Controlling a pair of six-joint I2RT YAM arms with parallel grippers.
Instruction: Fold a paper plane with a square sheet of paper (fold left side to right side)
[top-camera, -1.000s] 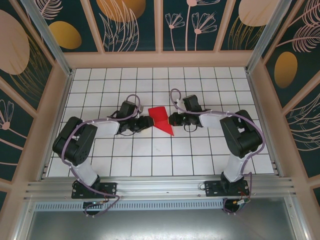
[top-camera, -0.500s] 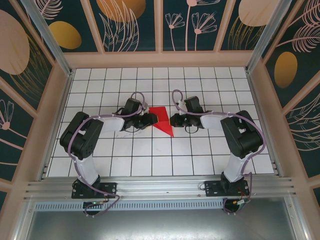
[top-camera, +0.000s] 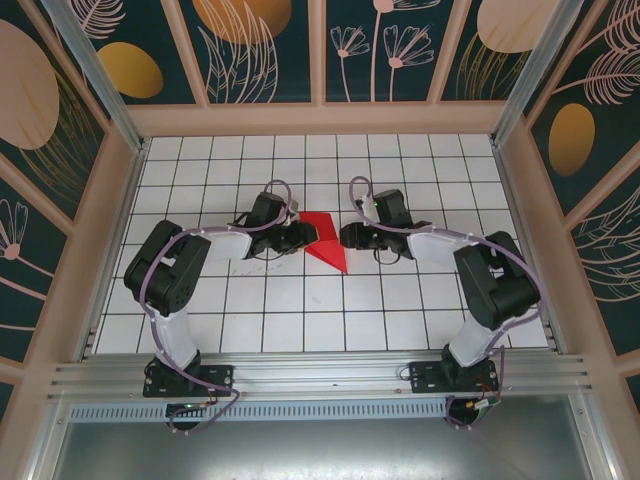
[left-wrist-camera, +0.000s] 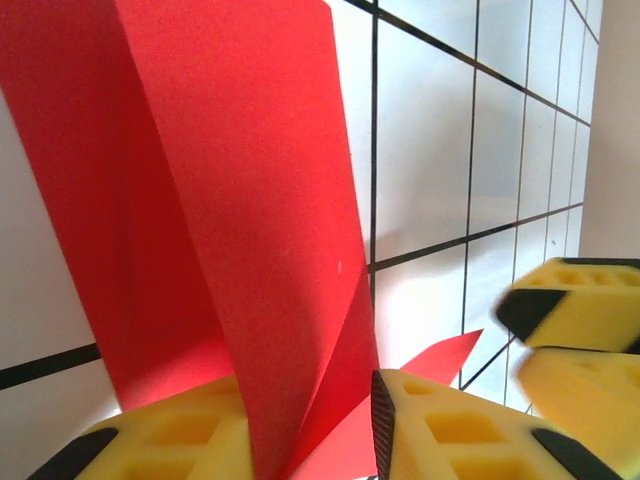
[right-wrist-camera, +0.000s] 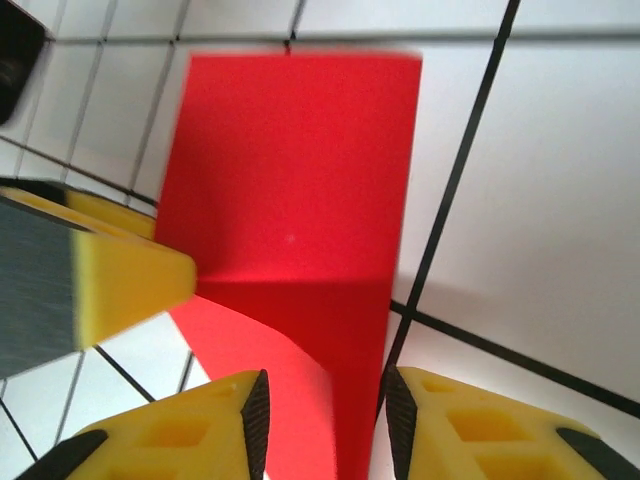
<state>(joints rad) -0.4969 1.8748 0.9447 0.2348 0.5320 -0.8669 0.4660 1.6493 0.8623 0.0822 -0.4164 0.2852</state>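
One creased, seemingly triangular red paper (top-camera: 326, 246) between left gripper (left-wrist-camera: 312, 440) and right gripper (right-wrist-camera: 326, 425)

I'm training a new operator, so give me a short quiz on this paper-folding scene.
1. True or false: the thin bright red folded paper sheet sits between the left end effector and the right end effector.
2. The table is: A white gridded tiles, B green cloth, C bare wood?
3. In the left wrist view, what runs between the yellow fingers?
Key: 1 true; 2 A; 3 the red paper.
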